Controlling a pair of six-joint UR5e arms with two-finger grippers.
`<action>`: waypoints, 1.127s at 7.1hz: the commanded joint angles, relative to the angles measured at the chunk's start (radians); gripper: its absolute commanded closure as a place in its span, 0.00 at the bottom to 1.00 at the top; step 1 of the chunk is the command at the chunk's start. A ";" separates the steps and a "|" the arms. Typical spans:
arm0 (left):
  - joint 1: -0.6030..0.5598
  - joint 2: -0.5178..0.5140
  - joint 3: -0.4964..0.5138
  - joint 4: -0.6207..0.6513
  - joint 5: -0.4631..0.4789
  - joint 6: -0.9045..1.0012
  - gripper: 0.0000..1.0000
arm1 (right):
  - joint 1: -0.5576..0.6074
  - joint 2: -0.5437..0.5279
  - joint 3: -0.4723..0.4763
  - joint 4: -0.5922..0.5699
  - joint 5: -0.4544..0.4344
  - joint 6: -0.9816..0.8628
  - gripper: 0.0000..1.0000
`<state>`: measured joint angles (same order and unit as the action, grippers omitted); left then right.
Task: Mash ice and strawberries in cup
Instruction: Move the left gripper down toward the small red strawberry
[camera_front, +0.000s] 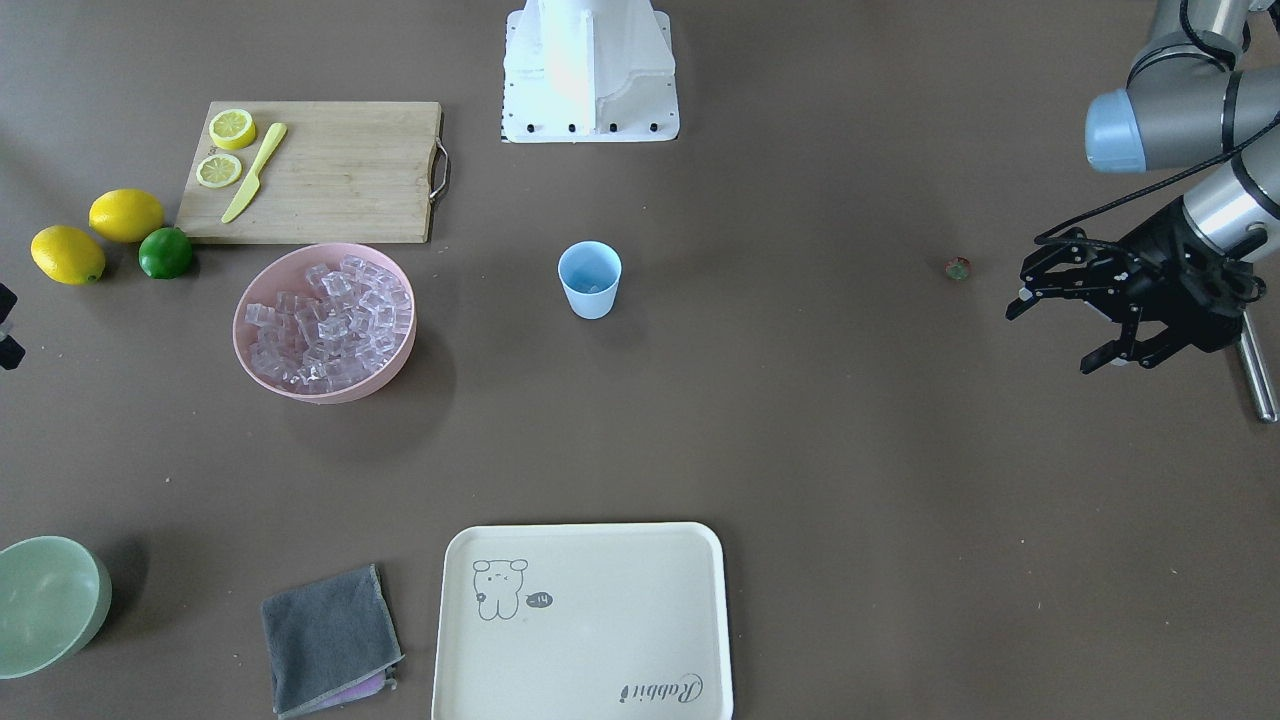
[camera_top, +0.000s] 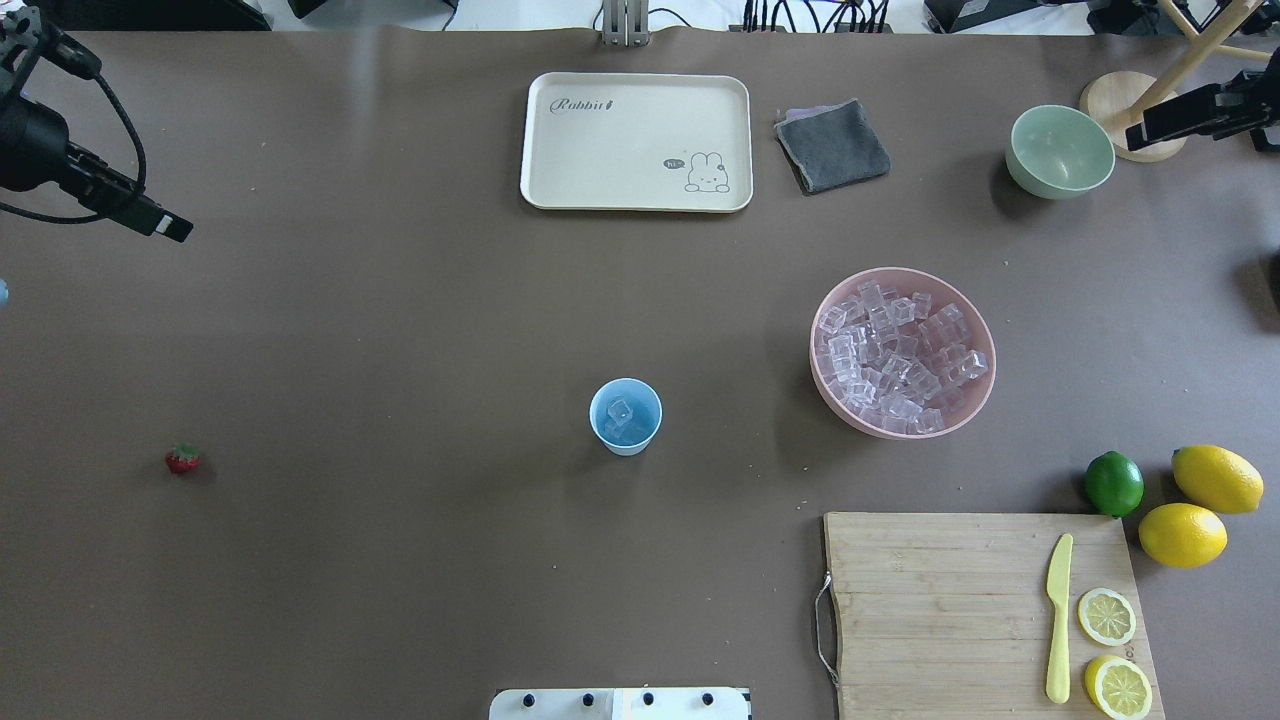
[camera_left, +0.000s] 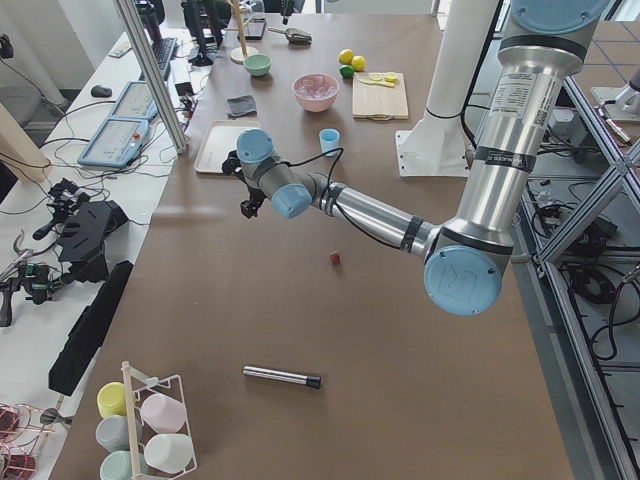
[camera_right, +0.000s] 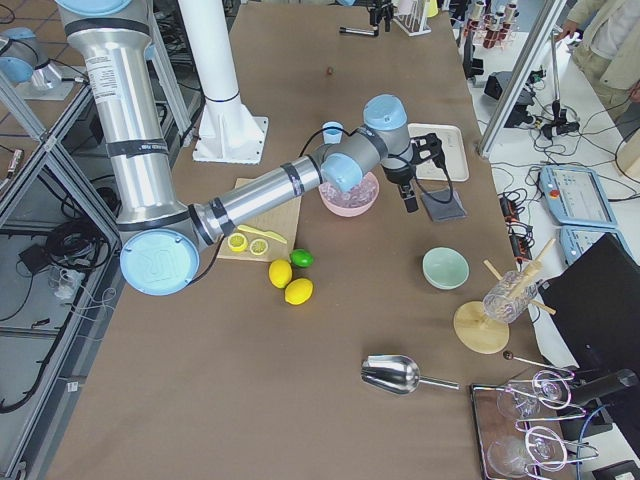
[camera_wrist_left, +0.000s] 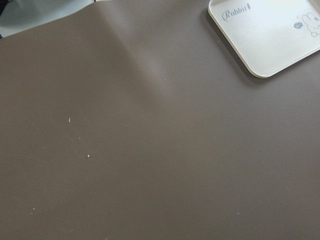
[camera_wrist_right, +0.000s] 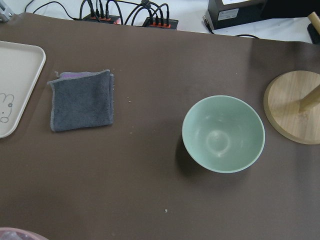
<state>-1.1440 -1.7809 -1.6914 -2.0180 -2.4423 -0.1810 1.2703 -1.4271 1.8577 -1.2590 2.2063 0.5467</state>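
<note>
I see a matte brown desk, one plain sheet with pale crumbs and faint scuffs in the left wrist view. Power strips and cables line its far edge. Past that stand benches with screens and aluminium posts.

The cup stands upright near the middle, apart from everything else. It has a few cubes of ice inside. Most of the ice fills the pink bowl to its right. The strawberry lies alone on bare desk, far to the left.

At the far edge sit a cream tray, a folded grey cloth and a pale green bowl. At near right a cutting board carries two lemon halves and a yellow knife. Beside it are a lime and two lemons. At the left end lie a metal rod and a rack of cups.

The left tool hangs above bare desk beyond the strawberry, spread wide and empty. The right tool shows only two dark tips standing apart, with nothing between them.
</note>
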 joint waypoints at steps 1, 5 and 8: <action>0.029 0.075 0.007 -0.001 0.005 0.178 0.03 | 0.027 -0.068 0.005 0.001 0.000 -0.007 0.00; 0.059 0.118 0.006 -0.001 0.011 0.362 0.03 | 0.041 -0.113 0.008 0.001 -0.004 -0.001 0.00; 0.118 0.133 0.006 -0.024 0.026 0.362 0.03 | 0.047 -0.114 0.008 0.001 -0.004 -0.001 0.00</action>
<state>-1.0532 -1.6551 -1.6857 -2.0366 -2.4245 0.1803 1.3134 -1.5404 1.8637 -1.2579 2.2028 0.5460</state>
